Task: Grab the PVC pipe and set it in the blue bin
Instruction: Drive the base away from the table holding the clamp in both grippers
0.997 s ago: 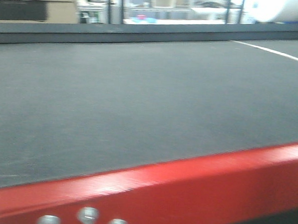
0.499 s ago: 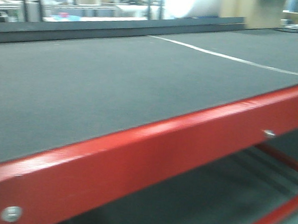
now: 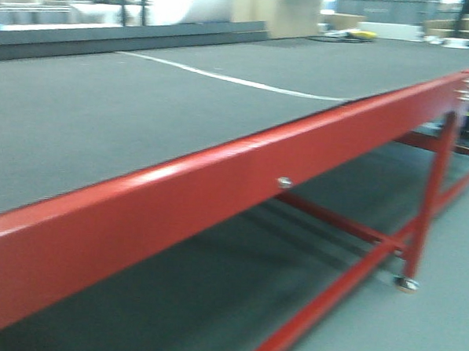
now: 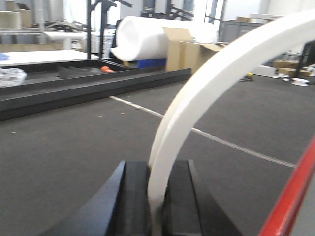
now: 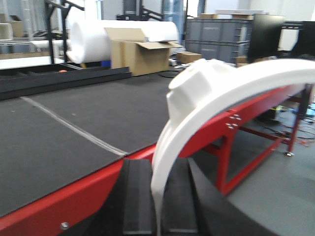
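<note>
The left tool (image 4: pixel 156 168) is clamped on a curved white pipe (image 4: pixel 206 73), its two black fingers (image 4: pixel 132 196) pressed against the pipe's lower end. The pipe arcs up and away to the right, out of view. The right tool (image 5: pixel 156 166) is likewise closed on a white curved pipe (image 5: pixel 266 77), which here carries a bulky white fitting (image 5: pixel 206 87) near the top of the bend. Whether both tools hold one pipe or two, I cannot tell.

So the grab looks done and the carrying step is in hand. The blue bin shows in no view. A small blue shape (image 4: pixel 150 63) sits under the foam roll (image 4: pixel 147 37) far behind, too small to name. The next move calls for bringing the bin into sight, then lifting the pipe over its rim before either tool lets go.

The long counter (image 3: pixel 143 116) with its dark mat and red rail (image 3: pixel 218 182) lies in front, crossed by a thin white line (image 3: pixel 239 81). A black tray (image 4: pixel 74 84) runs along its far edge. A cardboard box (image 4: pixel 192 54) and grey crates (image 5: pixel 216 37) stand beyond. The rail and the counter leg (image 3: pixel 437 186) are what the long bend could catch on when swung.
</note>
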